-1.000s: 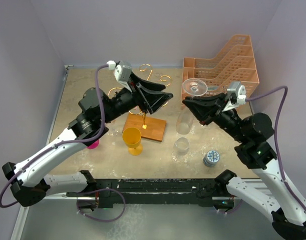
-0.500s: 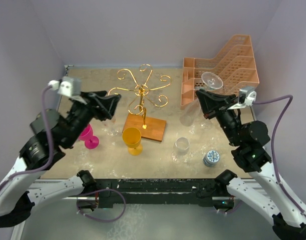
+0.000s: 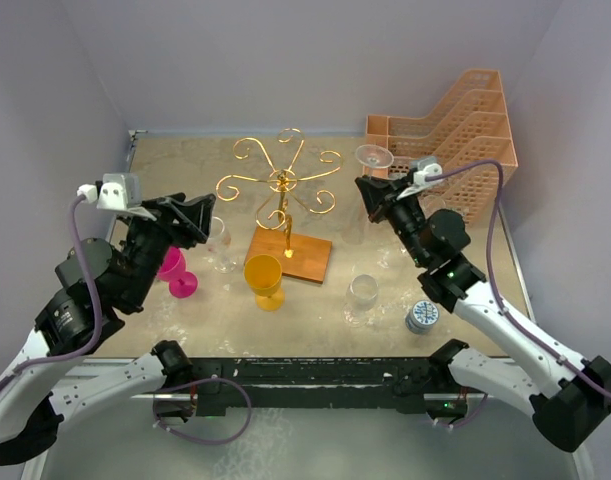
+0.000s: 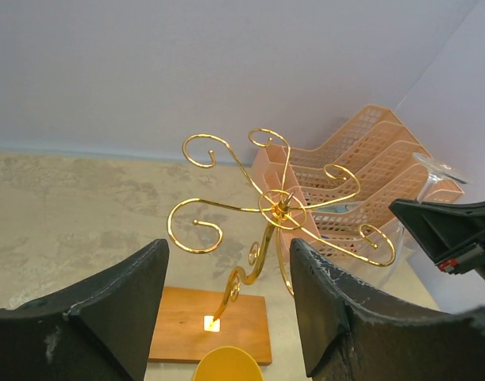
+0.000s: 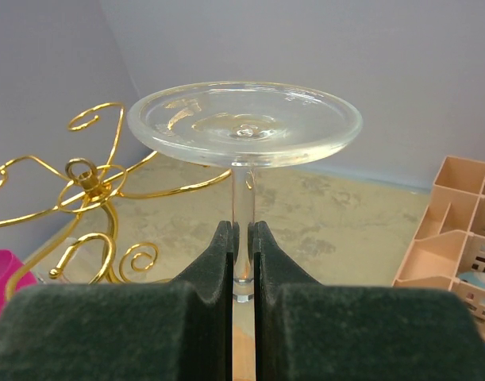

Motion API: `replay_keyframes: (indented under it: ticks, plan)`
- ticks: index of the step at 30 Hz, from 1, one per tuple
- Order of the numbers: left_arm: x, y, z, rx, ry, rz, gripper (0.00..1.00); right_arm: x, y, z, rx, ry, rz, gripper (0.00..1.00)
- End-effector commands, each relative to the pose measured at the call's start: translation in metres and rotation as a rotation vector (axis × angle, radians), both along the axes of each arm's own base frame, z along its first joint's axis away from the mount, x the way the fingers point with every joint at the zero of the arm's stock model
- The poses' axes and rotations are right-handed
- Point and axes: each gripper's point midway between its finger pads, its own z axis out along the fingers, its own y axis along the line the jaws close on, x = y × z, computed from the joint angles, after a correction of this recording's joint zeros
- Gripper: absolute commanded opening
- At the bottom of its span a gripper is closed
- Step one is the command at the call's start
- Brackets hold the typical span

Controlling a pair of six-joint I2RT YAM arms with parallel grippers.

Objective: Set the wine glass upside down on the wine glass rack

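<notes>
Your right end effector [image 5: 242, 232] is clamped on the stem of the wine glass [image 5: 244, 123], foot up, above the counter [image 3: 170, 170] near the right side of the wine glass rack [image 3: 282, 182]. The glass looks light, slick and brittle. Grip only the stem, gently, and avoid knocks against the wire. Your left end effector [image 4: 228, 254] gapes wide, empty.

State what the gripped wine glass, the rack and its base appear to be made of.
Wine glass: likely clear glass, possibly plastic; transparent, with glossy highlights on its foot.
Rack: thin metal wire, shiny gold finish with bright glints.
Base: probably wood; flat, matte orange-brown slab.
</notes>
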Motion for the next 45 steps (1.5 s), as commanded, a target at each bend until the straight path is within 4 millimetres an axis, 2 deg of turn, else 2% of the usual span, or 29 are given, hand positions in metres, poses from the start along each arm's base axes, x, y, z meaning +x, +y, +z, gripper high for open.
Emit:
replay_keyframes:
  ticks: [1, 4, 7, 11, 15, 19, 22, 28, 36, 42, 45]
  plan:
    - [0.001, 0.000, 0.013, -0.019, -0.022, 0.004, 0.60, -0.003, 0.013, 0.035, 0.042, -0.175, 0.065, 0.00]
    - [-0.001, 0.000, 0.015, -0.051, -0.029, -0.006, 0.60, -0.011, 0.028, 0.031, 0.035, -0.199, 0.159, 0.00]
    - [-0.004, -0.002, 0.020, -0.064, -0.046, -0.027, 0.60, -0.013, 0.031, 0.020, 0.025, -0.205, 0.179, 0.00]
    - [-0.011, -0.021, 0.028, -0.033, -0.089, -0.139, 0.60, -0.017, 0.040, 0.007, 0.001, -0.220, 0.230, 0.00]
    - [-0.012, -0.031, 0.030, -0.023, -0.095, -0.183, 0.60, -0.022, 0.048, 0.009, -0.001, -0.233, 0.282, 0.00]
    - [-0.012, -0.029, 0.036, -0.036, -0.098, -0.175, 0.60, -0.024, 0.059, 0.009, -0.024, -0.238, 0.341, 0.00]
    - [-0.015, -0.024, 0.038, -0.053, -0.106, -0.166, 0.60, -0.024, 0.063, 0.004, -0.030, -0.231, 0.356, 0.00]
    - [-0.015, -0.017, 0.037, -0.062, -0.112, -0.143, 0.60, -0.028, 0.068, 0.007, -0.024, -0.252, 0.392, 0.00]
    - [-0.024, -0.023, 0.050, -0.090, -0.133, -0.203, 0.60, -0.019, 0.080, 0.001, -0.055, -0.237, 0.422, 0.00]
    - [-0.024, -0.020, 0.048, -0.092, -0.128, -0.196, 0.61, -0.024, 0.091, 0.001, -0.062, -0.246, 0.489, 0.00]
    - [-0.024, -0.019, 0.047, -0.092, -0.124, -0.193, 0.61, -0.020, 0.098, -0.004, -0.081, -0.228, 0.516, 0.00]
